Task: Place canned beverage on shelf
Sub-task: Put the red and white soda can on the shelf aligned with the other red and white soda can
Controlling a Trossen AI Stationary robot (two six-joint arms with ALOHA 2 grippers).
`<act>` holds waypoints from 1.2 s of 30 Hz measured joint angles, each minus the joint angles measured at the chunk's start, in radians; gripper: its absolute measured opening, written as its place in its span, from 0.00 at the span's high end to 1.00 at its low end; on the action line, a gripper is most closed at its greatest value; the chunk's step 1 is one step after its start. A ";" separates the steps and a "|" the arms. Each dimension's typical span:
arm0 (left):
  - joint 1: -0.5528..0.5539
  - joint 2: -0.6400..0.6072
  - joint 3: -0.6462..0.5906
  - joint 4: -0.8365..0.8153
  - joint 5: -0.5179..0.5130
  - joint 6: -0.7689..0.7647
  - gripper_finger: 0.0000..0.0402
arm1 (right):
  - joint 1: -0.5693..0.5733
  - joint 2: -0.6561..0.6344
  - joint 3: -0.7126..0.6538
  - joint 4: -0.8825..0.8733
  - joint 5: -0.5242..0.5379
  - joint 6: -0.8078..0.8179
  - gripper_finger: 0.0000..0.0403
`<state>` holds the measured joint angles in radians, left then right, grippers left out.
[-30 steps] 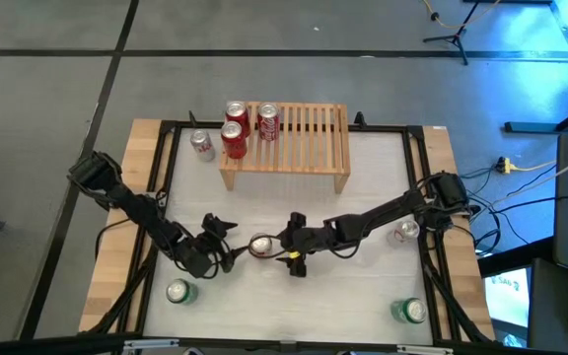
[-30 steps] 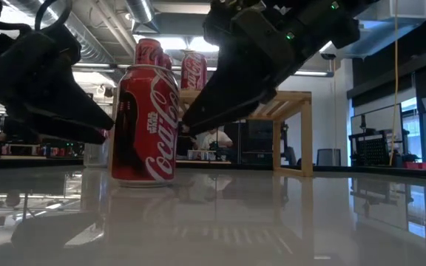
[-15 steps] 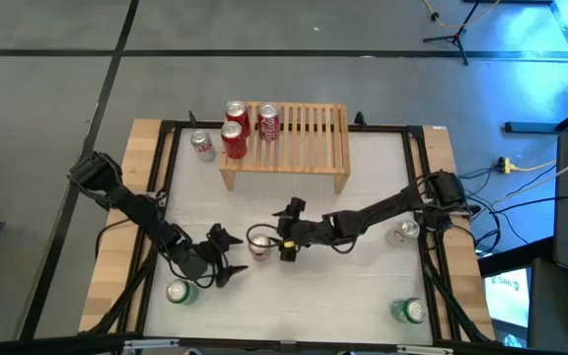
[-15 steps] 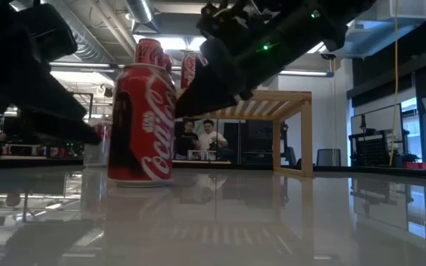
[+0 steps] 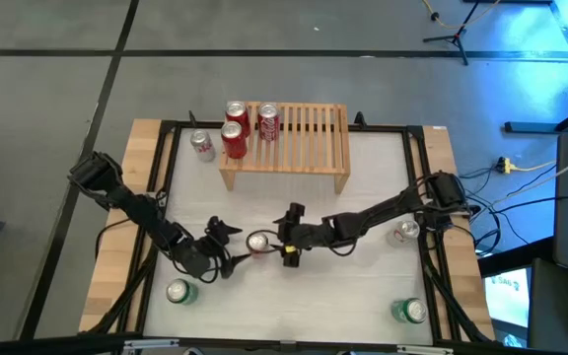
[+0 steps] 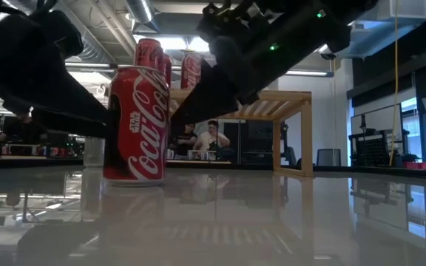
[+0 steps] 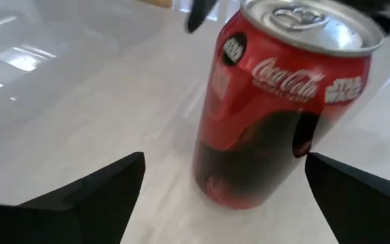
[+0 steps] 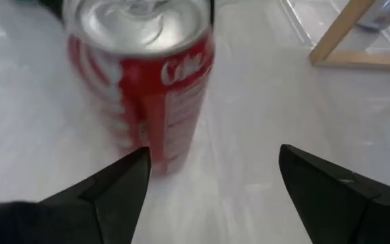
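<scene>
Both pincers spread wide, left pincer [image 5: 227, 248] and right pincer [image 5: 277, 240] flanking the upright red can [image 5: 257, 243], neither gripping it.

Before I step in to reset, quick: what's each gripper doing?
Left gripper: open, holding nothing, facing the red cola can.
Right gripper: open, holding nothing, at the same can's other side.
</scene>
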<state>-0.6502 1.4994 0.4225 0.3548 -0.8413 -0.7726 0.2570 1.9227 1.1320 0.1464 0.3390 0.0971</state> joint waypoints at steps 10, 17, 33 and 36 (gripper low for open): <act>-0.002 -0.002 -0.001 -0.136 -0.075 -0.091 0.02 | 0.028 -0.047 0.000 -0.098 -0.023 0.003 0.19; -0.026 -0.002 -0.001 -0.080 -0.004 -0.021 0.02 | 0.014 -0.047 0.000 -0.095 0.093 -0.018 0.19; -0.043 -0.001 -0.001 -0.048 -0.139 0.045 0.02 | 0.012 -0.009 0.000 0.036 0.041 0.028 0.19; -0.043 -0.001 -0.001 -0.050 -0.155 0.042 0.02 | 0.020 -0.011 0.000 0.017 0.009 0.029 0.19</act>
<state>-0.6930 1.4982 0.4217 0.3050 -0.9959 -0.7308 0.2772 1.9119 1.1324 0.1630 0.3478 0.1261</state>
